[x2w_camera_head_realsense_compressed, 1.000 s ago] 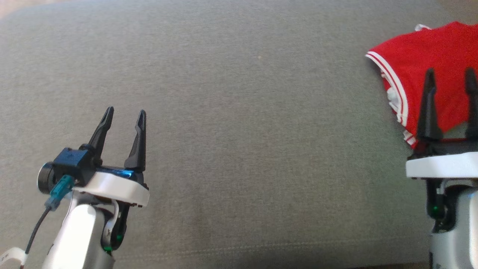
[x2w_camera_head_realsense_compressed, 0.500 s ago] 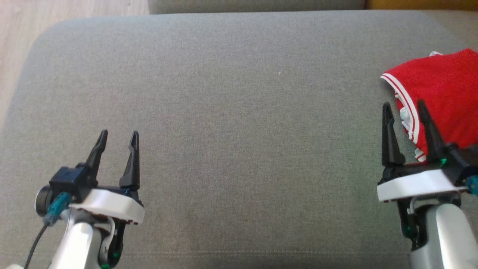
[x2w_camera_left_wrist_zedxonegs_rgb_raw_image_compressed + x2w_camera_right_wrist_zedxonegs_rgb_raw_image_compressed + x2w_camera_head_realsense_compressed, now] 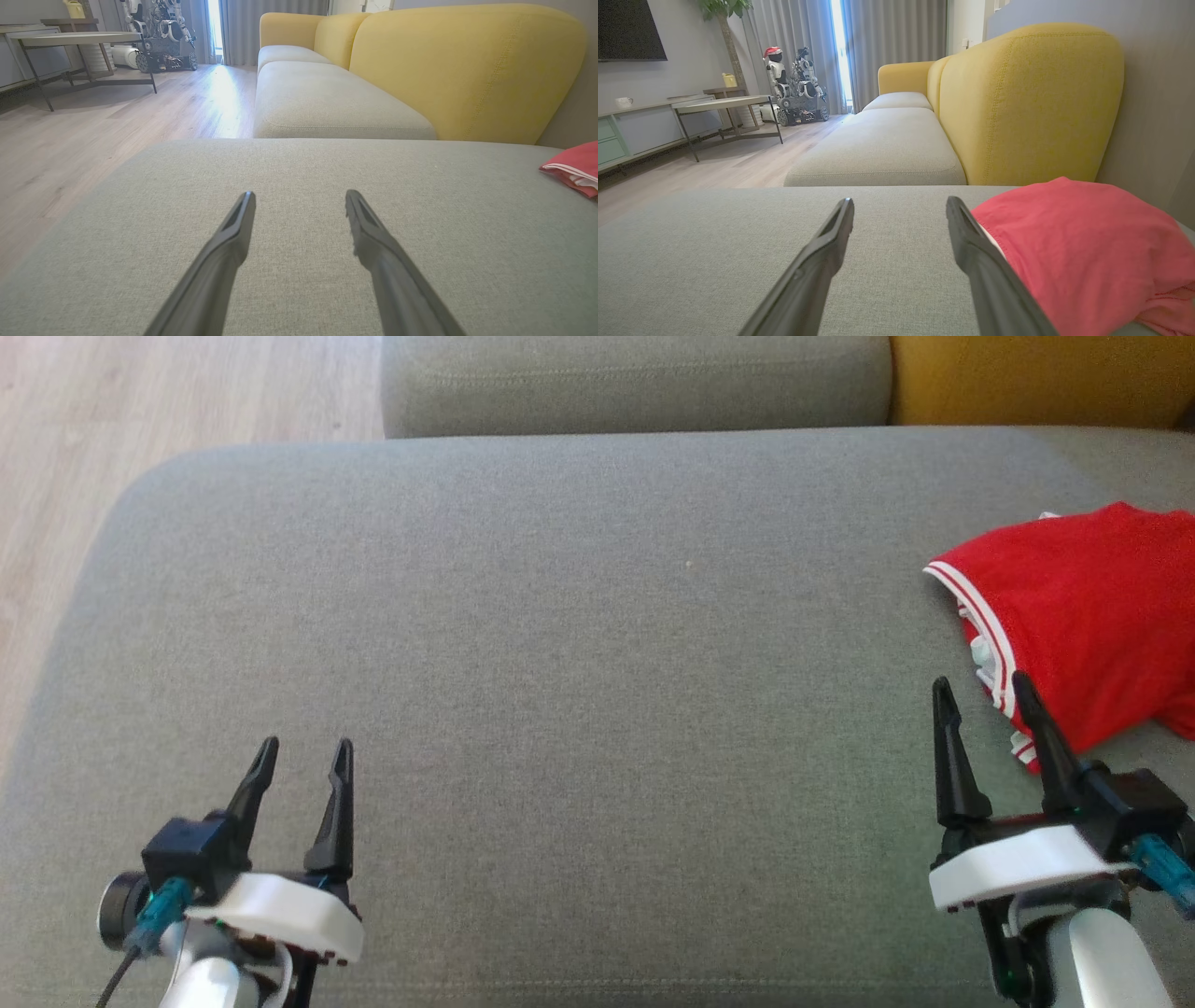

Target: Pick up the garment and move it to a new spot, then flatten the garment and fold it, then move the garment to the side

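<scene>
Right gripper [image 3: 980, 679], in the head view, sits at lower right with its two dark fingers spread apart, holding nothing. Left gripper [image 3: 308, 743], at lower left, is equally spread and empty. A red garment [image 3: 1092, 616] with white-striped trim lies bunched at the right edge of the grey seat cushion [image 3: 597, 663], just ahead and to the right of the right gripper and well apart from the left. Its striped edge runs diagonally toward the right fingers.

Left wrist view: the garment [image 3: 577, 163] is a sliver at far right.

Right wrist view: the garment [image 3: 1078, 242] lies beside the right-hand finger; whether they touch cannot be told. The right arm is judged nearer.
</scene>
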### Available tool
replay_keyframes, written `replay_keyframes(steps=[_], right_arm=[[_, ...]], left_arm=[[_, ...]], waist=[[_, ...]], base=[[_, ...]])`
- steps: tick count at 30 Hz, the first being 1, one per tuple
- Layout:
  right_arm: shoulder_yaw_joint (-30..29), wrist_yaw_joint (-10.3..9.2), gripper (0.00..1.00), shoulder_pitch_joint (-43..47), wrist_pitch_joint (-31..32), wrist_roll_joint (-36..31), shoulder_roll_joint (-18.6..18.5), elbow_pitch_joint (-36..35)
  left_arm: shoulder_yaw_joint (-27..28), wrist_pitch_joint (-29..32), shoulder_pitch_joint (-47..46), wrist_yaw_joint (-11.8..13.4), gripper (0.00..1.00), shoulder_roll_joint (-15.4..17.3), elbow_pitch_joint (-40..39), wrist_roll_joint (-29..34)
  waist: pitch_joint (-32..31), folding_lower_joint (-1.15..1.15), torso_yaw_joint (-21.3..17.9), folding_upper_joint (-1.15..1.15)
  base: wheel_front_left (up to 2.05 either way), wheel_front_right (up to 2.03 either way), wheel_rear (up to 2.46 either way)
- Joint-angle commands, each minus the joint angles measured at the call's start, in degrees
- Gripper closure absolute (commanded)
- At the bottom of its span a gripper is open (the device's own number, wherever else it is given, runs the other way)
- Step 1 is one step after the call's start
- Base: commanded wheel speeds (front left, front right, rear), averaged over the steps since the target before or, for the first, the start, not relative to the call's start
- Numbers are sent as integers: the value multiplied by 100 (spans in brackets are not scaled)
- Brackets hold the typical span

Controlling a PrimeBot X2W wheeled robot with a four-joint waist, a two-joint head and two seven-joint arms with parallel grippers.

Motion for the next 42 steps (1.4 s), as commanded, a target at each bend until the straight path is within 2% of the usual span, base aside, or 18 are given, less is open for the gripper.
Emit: replay_keyframes(steps=[1, 42], right_arm=[[105, 20, 0, -113, -28, 22, -15, -191], [90, 20, 0, -6, 67, 161, -15, -174]], left_arm=[[186, -38, -158, 53, 0, 135, -168, -15], [38, 70, -132, 131, 0, 271, -205, -180]], waist=[[-52, 0, -12, 0], [-129, 0, 4, 0]], base=[[0, 0, 0], [0, 0, 0]])
